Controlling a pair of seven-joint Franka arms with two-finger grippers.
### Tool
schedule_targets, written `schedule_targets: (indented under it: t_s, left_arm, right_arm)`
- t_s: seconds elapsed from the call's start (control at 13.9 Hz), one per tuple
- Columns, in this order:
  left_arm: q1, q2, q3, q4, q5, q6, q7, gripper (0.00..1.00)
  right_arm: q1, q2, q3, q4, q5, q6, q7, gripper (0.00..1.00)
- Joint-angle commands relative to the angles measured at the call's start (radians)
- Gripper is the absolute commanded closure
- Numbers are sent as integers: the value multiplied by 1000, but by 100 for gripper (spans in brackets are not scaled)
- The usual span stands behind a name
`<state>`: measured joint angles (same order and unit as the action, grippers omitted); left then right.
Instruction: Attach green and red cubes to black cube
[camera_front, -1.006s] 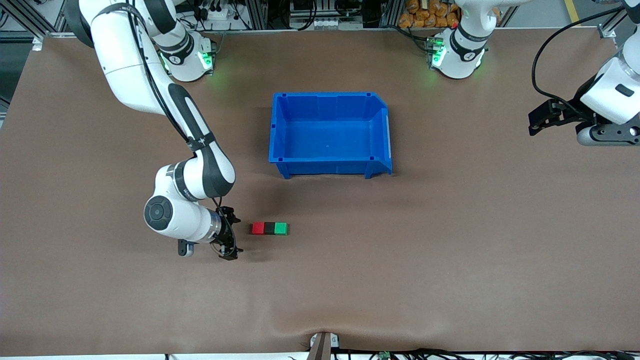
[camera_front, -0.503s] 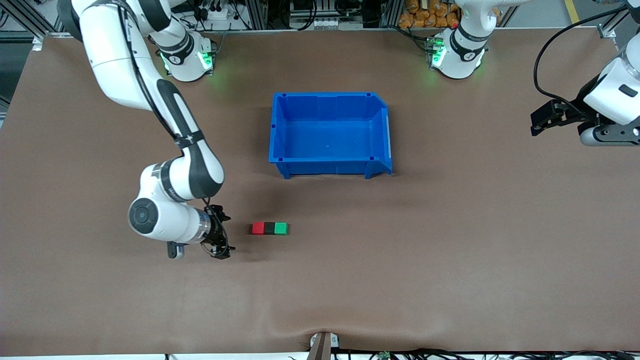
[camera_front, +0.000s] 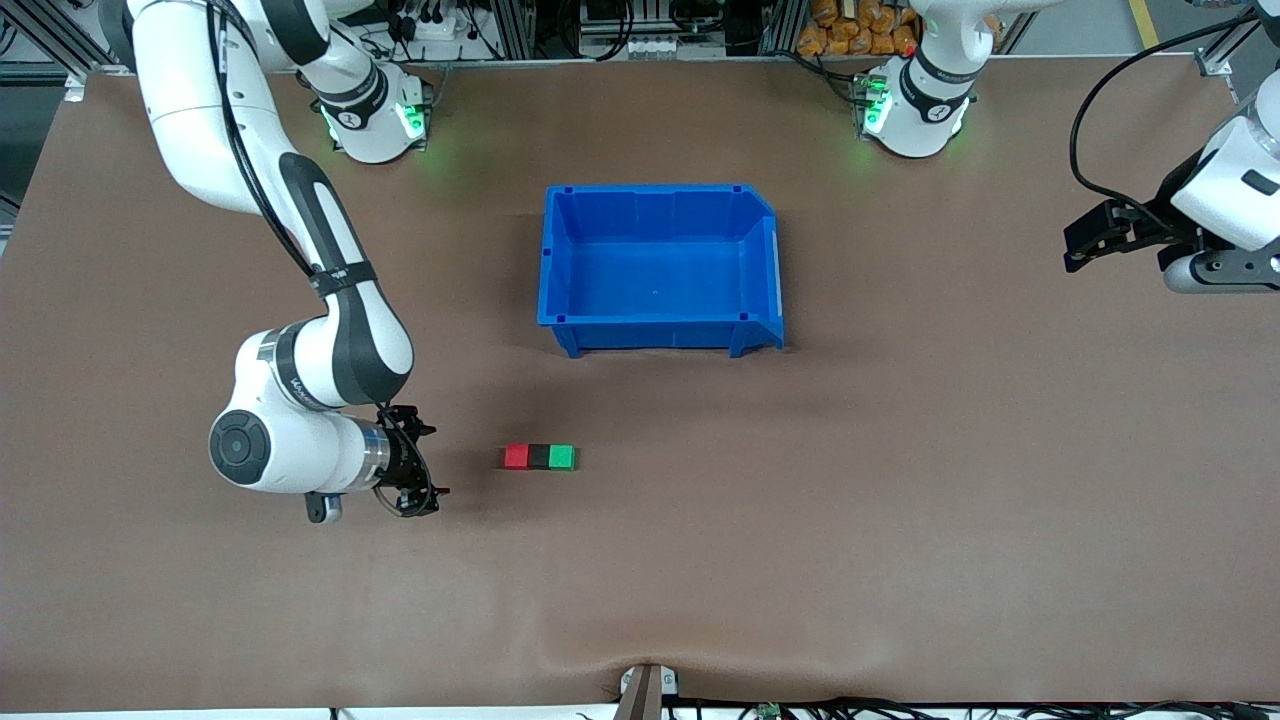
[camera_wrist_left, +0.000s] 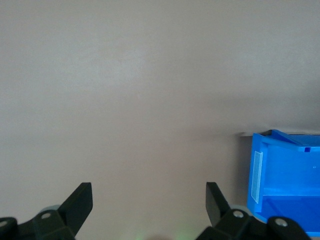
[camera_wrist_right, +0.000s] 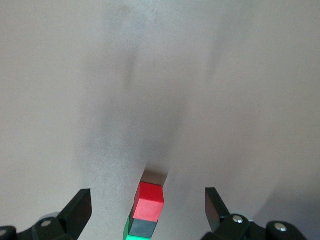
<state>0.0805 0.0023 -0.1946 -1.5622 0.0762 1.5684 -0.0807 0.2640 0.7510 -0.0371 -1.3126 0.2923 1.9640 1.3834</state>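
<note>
— Right end effector (camera_front: 425, 462)? Spread wide, empty, low over tabletop (camera_front: 900, 500) beside red cube (camera_front: 516, 457).
— Row? Red, black cube (camera_front: 539, 457), green cube (camera_front: 563, 457), apparently touching, nearer camera than blue bin (camera_front: 560, 255).
— Left end effector (camera_front: 1085, 238)? Released, waiting, unobstructed.

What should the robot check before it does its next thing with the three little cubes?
1. Red cube touches black cube: ok.
2. Green cube touches the black cube: ok.
3. Right hand open, holding nothing, apart from the row: ok.
4. Left hand open, waiting at the left arm's end of the table: ok.
5. Cubes truly stuck together: cannot tell.
6. Blue bin apart from the cubes: ok.
</note>
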Motion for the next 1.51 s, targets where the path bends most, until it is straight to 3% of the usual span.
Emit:
schedule_targets:
  t_s: [0.0, 0.86, 1.44]
  left_arm:
    - [8, -21, -3, -15, -22, -4, -2, 0]
    - [7, -21, -9, -15, -53, -4, -74, 0]
    - [4, -21, -12, -15, -44, -4, -68, 0]
  right_arm:
    - [-11, -27, 11, 3, -13, -22, -43, 0]
    - [-42, -85, 13, 3, -16, -62, -181, 0]
    - [-158, -110, 82, 1, -15, -82, -245, 0]
